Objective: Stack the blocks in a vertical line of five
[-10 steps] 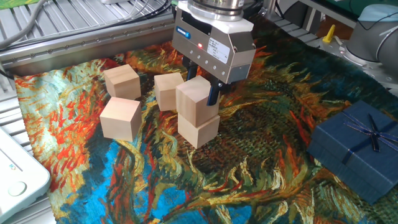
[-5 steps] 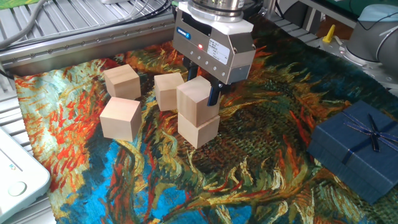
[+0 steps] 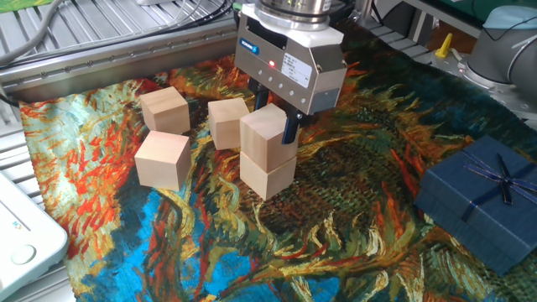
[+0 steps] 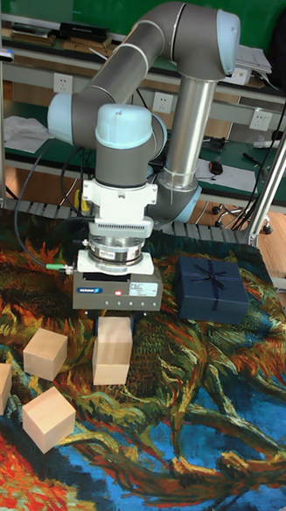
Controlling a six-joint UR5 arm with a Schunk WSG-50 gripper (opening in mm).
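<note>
We are seeing the arm (image 4: pixel 166 105) bending down from the back, its gripper (image 3: pixel 273 117) pointing straight down and pinching the top block (image 3: pixel 267 134), which is sitting on the lower block (image 3: pixel 268 175). Three other blocks (image 3: pixel 163 158) are lying just to the side. The surface (image 3: pixel 336 235) is wearing a colourful painted cloth, and a dark blue gift box (image 3: pixel 482 201) is resting well apart. Behind, workbenches (image 4: pixel 242 145) are standing.

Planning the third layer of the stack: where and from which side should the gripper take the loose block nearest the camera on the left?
Probably from straight above, closing on two opposite side faces at mid-height. That wooden block sits flat on the cloth with its top clear. It stands apart from its neighbour block, so the fingers have room. The faces sit turned a little, so rotate the wrist to match.
</note>
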